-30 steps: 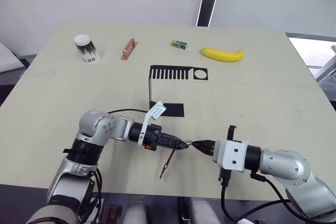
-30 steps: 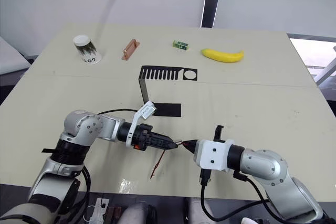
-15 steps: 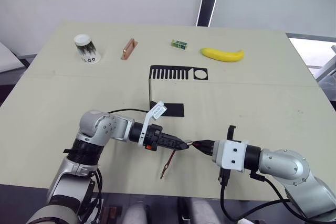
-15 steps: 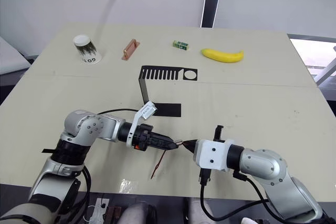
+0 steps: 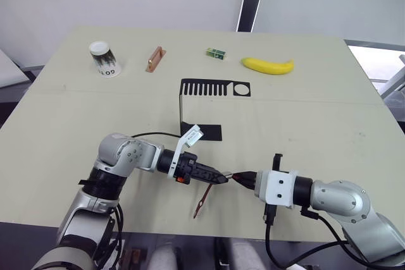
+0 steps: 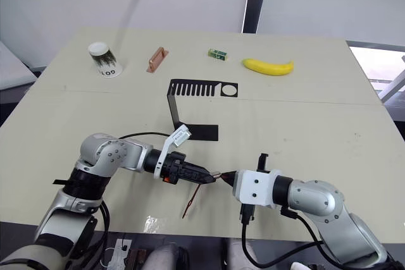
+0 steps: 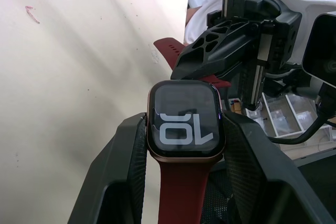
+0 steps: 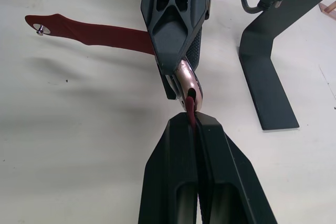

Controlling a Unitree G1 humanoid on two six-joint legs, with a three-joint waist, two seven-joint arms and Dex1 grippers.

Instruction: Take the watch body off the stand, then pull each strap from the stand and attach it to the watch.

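In the left wrist view the watch body (image 7: 185,120) was seen clamped by its sides in the left gripper (image 5: 218,176), jaws closed on it, one strap (image 5: 203,198) hanging below. In the right wrist view the second strap (image 8: 191,106) was pinched in the right gripper (image 8: 194,125) against the case edge. Whether it was seated could not be told. The stand (image 5: 201,109) was left well apart behind, on the surface (image 5: 329,124).

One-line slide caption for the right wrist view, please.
Right gripper pinches a dark red strap at the rose-rimmed watch body held by the left gripper, beside the black stand.
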